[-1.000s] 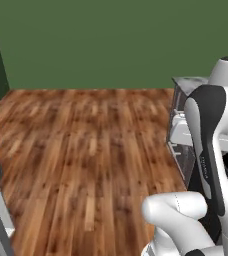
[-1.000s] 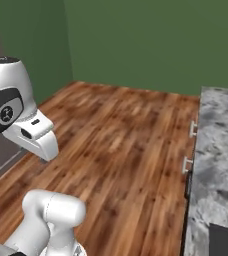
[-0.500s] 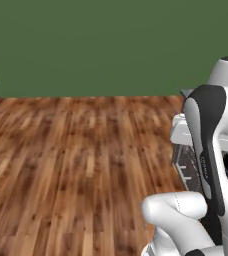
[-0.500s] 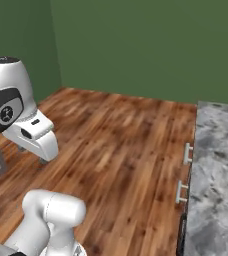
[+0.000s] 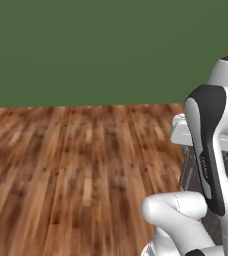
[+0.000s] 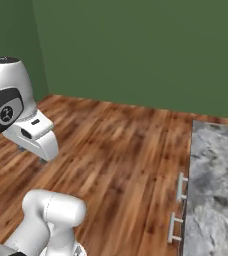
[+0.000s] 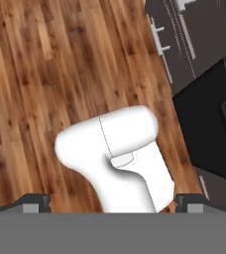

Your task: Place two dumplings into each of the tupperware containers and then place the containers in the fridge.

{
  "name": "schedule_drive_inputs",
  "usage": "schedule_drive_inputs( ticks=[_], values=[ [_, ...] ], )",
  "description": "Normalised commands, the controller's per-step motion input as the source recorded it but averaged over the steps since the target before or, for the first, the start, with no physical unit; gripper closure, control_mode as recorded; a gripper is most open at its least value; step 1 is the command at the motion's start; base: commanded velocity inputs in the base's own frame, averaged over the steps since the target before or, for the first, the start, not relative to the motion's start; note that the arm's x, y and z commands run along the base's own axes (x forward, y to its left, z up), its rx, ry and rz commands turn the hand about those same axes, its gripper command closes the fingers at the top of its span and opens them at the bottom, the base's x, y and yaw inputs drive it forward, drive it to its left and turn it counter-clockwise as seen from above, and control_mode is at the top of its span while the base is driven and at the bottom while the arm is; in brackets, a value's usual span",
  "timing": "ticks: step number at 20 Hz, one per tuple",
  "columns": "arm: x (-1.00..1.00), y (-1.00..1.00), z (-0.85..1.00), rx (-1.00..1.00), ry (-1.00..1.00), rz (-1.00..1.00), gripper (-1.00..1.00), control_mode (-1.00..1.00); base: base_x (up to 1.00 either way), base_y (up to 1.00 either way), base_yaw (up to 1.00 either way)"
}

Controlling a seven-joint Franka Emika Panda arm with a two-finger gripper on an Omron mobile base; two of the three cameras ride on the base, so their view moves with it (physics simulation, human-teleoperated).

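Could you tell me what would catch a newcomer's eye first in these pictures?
Most striking is the broad wooden floor, which stretches back to a plain green wall. At the right of the right base view, a grey marbled counter stands over cabinet fronts with pale handles. In the hand view, the gripper points down at the floor, its two dark fingertips far apart with nothing between them.

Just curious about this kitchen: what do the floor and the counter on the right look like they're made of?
The floor looks like varnished wood: brown planks with grain and a slight sheen. The counter looks like polished grey stone, maybe marble or granite, going by its mottled veining.
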Motion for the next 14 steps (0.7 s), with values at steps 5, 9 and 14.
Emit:
schedule_drive_inputs(
  ticks=[5,9,14],
  values=[
    [0.00,0.00,0.00,0.00,0.00,0.00,-1.00,1.00,1.00,0.10,-0.06],
    [0.00,0.00,0.00,0.00,0.00,0.00,-1.00,1.00,1.00,0.33,-0.10],
    [0.00,0.00,0.00,0.00,0.00,0.00,-1.00,1.00,1.00,0.45,-0.13]
  ],
)
